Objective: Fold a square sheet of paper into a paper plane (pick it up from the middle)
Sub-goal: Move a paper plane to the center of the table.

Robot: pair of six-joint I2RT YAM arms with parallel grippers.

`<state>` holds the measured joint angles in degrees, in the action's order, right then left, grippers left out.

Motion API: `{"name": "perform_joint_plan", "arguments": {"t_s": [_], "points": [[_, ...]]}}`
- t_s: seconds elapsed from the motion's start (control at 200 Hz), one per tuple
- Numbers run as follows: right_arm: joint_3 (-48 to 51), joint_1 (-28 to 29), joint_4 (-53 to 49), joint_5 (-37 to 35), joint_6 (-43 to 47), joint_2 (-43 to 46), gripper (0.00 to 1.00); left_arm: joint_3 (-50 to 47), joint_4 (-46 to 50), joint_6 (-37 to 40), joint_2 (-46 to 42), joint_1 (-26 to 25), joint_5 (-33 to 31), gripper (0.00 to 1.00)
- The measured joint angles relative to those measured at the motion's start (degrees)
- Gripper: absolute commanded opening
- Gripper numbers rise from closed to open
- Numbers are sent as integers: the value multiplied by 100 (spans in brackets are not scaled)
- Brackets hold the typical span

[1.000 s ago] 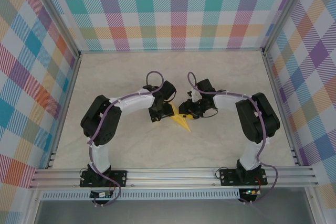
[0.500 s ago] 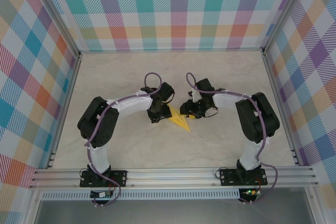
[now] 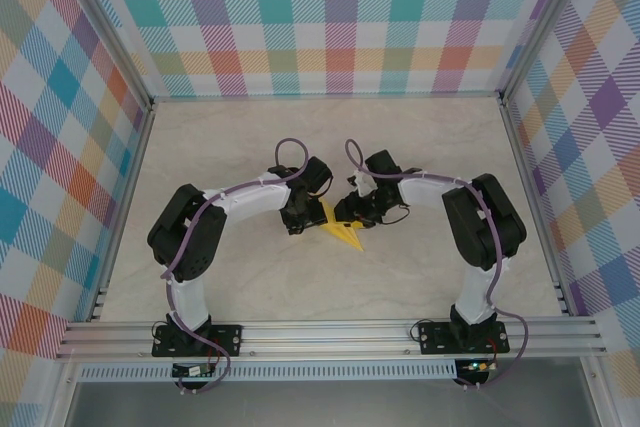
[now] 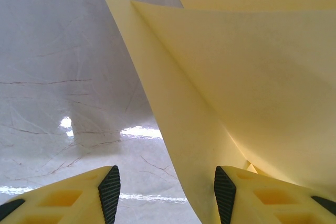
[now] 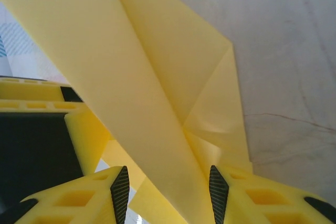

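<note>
The square sheet of paper (image 3: 344,234) is yellow and folded into a narrow pointed shape. It lies mid-table between both grippers, its tip toward the near edge. My left gripper (image 3: 302,215) stands at its left side. In the left wrist view a raised flap of the paper (image 4: 247,87) runs between the fingers, close to the right pad (image 4: 224,192); the left gripper (image 4: 167,188) is open. My right gripper (image 3: 352,213) is at the paper's right side. Creased layers of the paper (image 5: 157,103) pass through its wide gap, and the right gripper (image 5: 169,187) is open.
The marble-look tabletop (image 3: 250,147) is walled by checked panels (image 3: 330,17) at the back and both sides. An aluminium rail (image 3: 330,332) with both arm bases runs along the near edge. The left gripper's yellow finger (image 5: 31,95) shows behind the paper in the right wrist view.
The left jaws have narrowed a little around the flap. The right arm has shifted slightly left toward the paper. The paper has stayed almost in place.
</note>
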<state>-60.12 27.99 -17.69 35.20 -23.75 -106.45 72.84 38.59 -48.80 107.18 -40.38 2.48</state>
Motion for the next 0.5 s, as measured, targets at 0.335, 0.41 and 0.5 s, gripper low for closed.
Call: {"name": "perform_joint_plan", "arguments": {"t_s": [0.335, 0.41, 0.5], "points": [[0, -2, -39, -785, 42, 208, 49, -72, -7, 17, 0, 0, -2, 51], [-2, -2, -48, -866, 31, 203, 48, -74, -4, 17, 0, 0, -2, 51], [-4, -11, -39, -881, 26, 199, 48, -74, -4, 20, 0, 0, 0, 51]]}}
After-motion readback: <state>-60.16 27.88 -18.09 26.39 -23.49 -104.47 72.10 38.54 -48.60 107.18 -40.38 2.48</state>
